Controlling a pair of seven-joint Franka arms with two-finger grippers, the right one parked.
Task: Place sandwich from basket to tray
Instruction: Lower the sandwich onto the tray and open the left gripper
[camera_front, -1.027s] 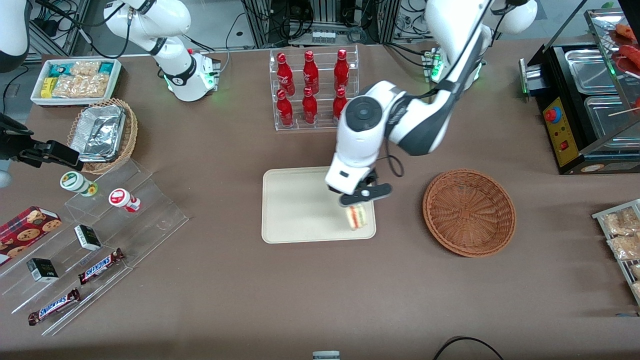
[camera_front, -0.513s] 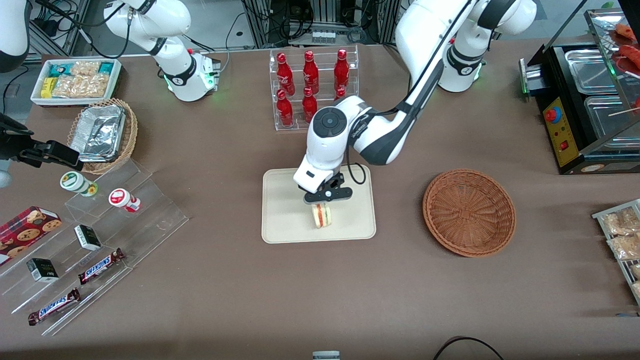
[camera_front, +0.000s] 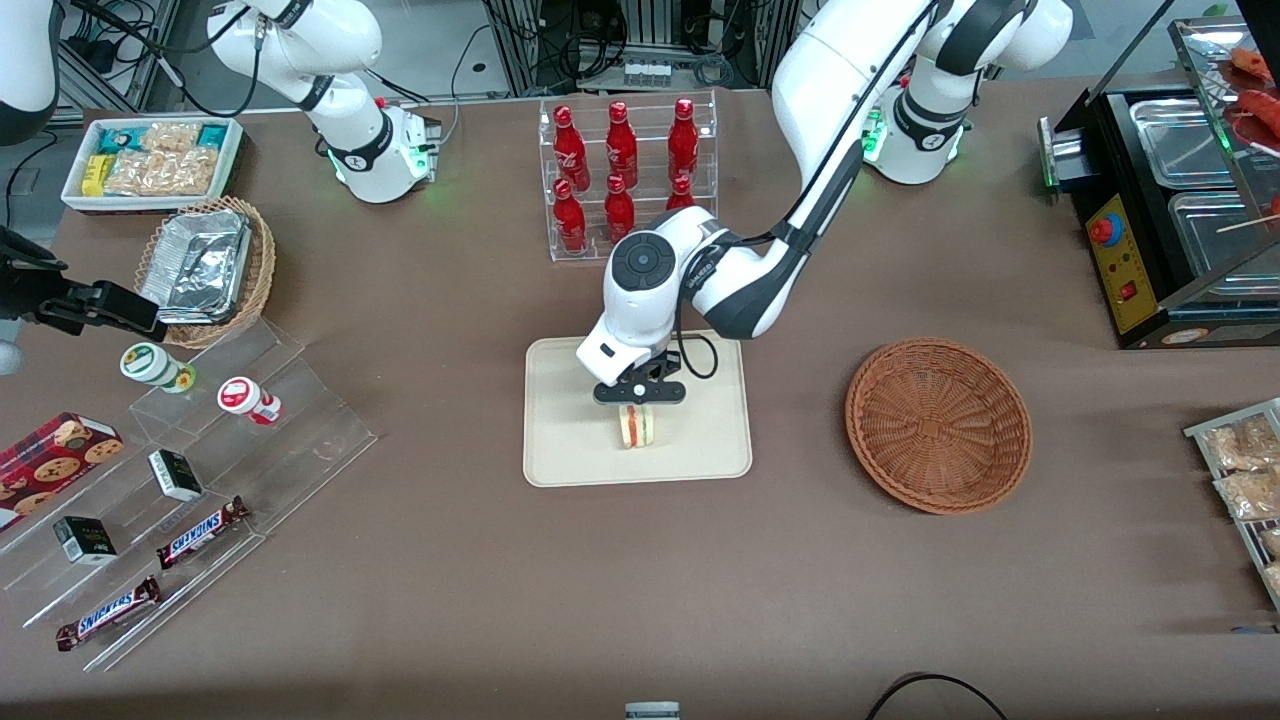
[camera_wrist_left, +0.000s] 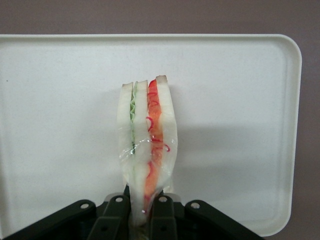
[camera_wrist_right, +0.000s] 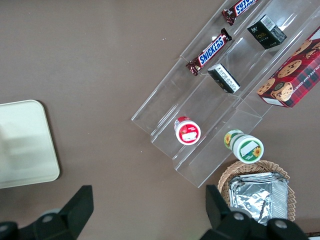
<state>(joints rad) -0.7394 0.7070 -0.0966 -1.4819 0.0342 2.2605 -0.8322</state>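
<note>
1. Cream-beige and low-rimmed, the tray (camera_front: 560, 440) lies flat on the brown table (camera_front: 640, 580), nearer the front camera than the clear rack of red bottles (camera_front: 625, 180).
2. The gripper (camera_front: 638, 405) hangs over the middle of the tray, its black fingers (camera_wrist_left: 162, 212) pinched narrow on one end of the sandwich (camera_front: 637, 428).
3. In the wrist view the sandwich (camera_wrist_left: 146, 150) stands on edge between the fingers, showing white bread layers with a green strip on one side and red and orange filling on the other, all under clear wrap.
4. The wedge sits over the pale tray surface (camera_wrist_left: 240, 125); whether its lower end touches the tray cannot be told.
5. The round reddish-brown woven basket (camera_front: 938, 425) rests on the table well apart from the tray, toward the working arm's end, with nothing in it.
6. Toward the parked arm's end, a stepped clear display stand (camera_front: 200, 480) carries two Snickers bars (camera_front: 200, 532), small dark boxes (camera_front: 176, 474) and two round lidded cups (camera_front: 245, 398).
7. Beside that stand, a red cookie box (camera_front: 55, 455) lies flat.
8. Farther from the front camera at that end, a lighter tan wicker basket (camera_front: 262, 270) holds foil trays (camera_front: 200, 265), and a white bin (camera_front: 150, 160) holds snack packets.
</note>
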